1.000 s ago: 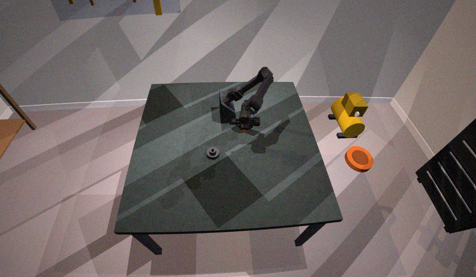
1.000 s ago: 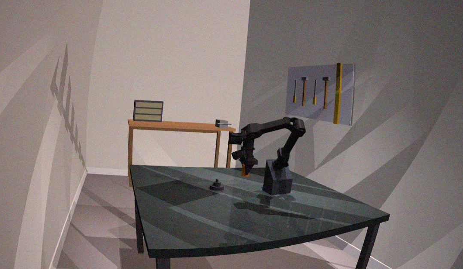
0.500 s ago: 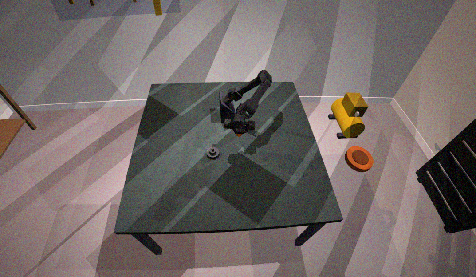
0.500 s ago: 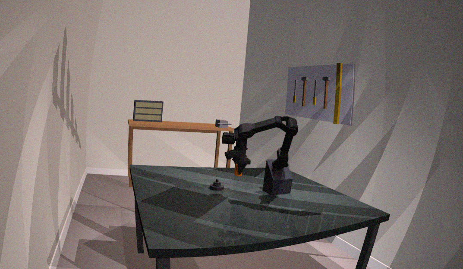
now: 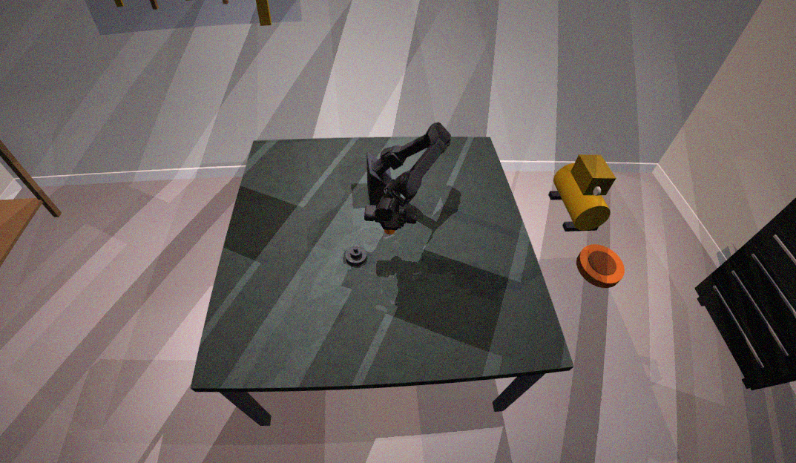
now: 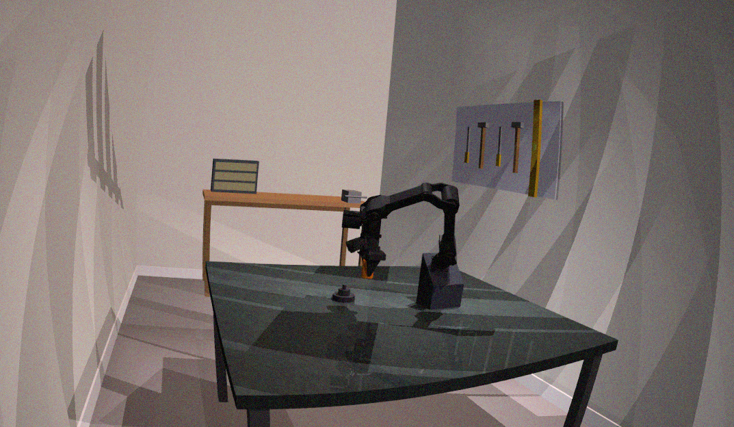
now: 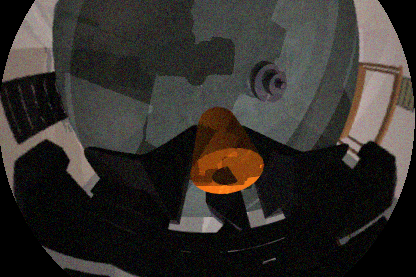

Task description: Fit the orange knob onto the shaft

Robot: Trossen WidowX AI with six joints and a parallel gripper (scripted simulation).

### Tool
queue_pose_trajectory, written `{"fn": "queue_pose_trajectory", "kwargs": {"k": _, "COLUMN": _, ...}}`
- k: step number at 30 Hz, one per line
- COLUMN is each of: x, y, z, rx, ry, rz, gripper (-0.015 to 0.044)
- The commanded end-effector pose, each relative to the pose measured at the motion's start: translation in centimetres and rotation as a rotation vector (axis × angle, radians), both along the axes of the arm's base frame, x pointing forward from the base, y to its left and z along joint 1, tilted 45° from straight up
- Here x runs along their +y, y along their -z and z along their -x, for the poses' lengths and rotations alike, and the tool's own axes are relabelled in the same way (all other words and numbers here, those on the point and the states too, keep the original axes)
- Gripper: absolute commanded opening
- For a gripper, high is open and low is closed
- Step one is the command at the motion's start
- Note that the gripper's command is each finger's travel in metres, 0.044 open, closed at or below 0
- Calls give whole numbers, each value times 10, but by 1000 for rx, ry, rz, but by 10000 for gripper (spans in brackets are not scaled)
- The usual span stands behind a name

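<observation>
The orange knob (image 5: 389, 232) (image 6: 365, 270) (image 7: 225, 137) is a tapered piece held above the table. My gripper (image 5: 390, 227) (image 6: 370, 266) (image 7: 218, 129) is shut on it, one finger on each side. In the wrist view its wider end faces the camera and shows a dark patch. The round dark pedestal (image 5: 355, 262) (image 6: 343, 298) (image 7: 260, 85) stands on the table, apart from the knob and lower. It is left of the gripper in the top and exterior views and upper right in the wrist view. Its shaft (image 5: 355, 250) (image 6: 344, 287) (image 7: 280, 83) points up. The flat sides cannot be made out.
The dark green table (image 5: 308, 333) (image 6: 454, 339) bears the arm's base block (image 6: 439, 290), right of the pedestal in the exterior view. A brown bench (image 6: 284, 200) stands beyond the table. Strong stripes of light and shadow cross the table.
</observation>
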State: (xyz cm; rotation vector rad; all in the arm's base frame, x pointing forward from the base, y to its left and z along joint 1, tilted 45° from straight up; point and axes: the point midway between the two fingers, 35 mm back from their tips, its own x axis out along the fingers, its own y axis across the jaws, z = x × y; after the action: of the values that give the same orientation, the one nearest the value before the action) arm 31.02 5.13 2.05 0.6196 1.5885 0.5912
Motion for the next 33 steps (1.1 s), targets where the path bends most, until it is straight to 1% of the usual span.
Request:
{"fn": "queue_pose_trajectory", "kwargs": {"k": 1, "x": -7, "y": 9, "z": -8, "rx": -9, "ry": -2, "rz": 7, "gripper": 0}}
{"fn": "queue_pose_trajectory", "kwargs": {"k": 33, "x": -53, "y": 94, "z": -33, "rx": 3, "ry": 7, "rz": 0, "gripper": 0}}
